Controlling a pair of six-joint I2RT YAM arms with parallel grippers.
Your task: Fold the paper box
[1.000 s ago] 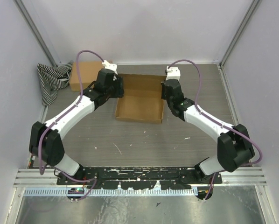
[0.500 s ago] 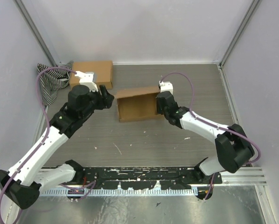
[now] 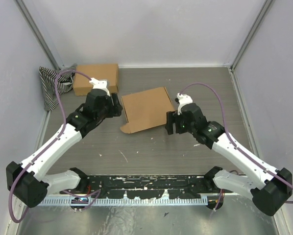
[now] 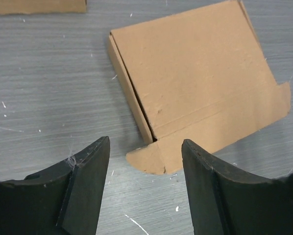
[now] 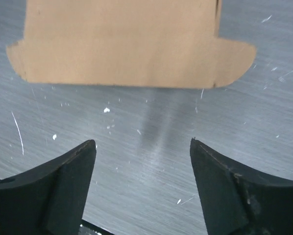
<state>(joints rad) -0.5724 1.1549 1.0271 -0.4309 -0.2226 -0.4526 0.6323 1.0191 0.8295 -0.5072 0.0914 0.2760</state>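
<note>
The brown paper box (image 3: 145,107) lies flat on the table with its lid down. One front flap (image 3: 129,128) sticks out at its near-left corner. My left gripper (image 3: 117,105) is open just left of the box and touches nothing. In the left wrist view the box (image 4: 195,78) fills the upper right, and the rounded flap (image 4: 151,159) lies ahead of my left gripper (image 4: 145,141). My right gripper (image 3: 170,123) is open at the box's near-right corner, apart from it. The right wrist view shows the box's edge (image 5: 122,44) beyond my right gripper (image 5: 143,141), with only bare table between the fingers.
A second cardboard box (image 3: 95,78) sits at the back left, beside a striped cloth (image 3: 53,84) against the left wall. Its edge (image 4: 38,6) shows at the top of the left wrist view. Walls close in the table on three sides.
The box went from an open tray to lying closed and flat. My right gripper opened, let go of it and drew back toward the near side. My left arm shifted.
</note>
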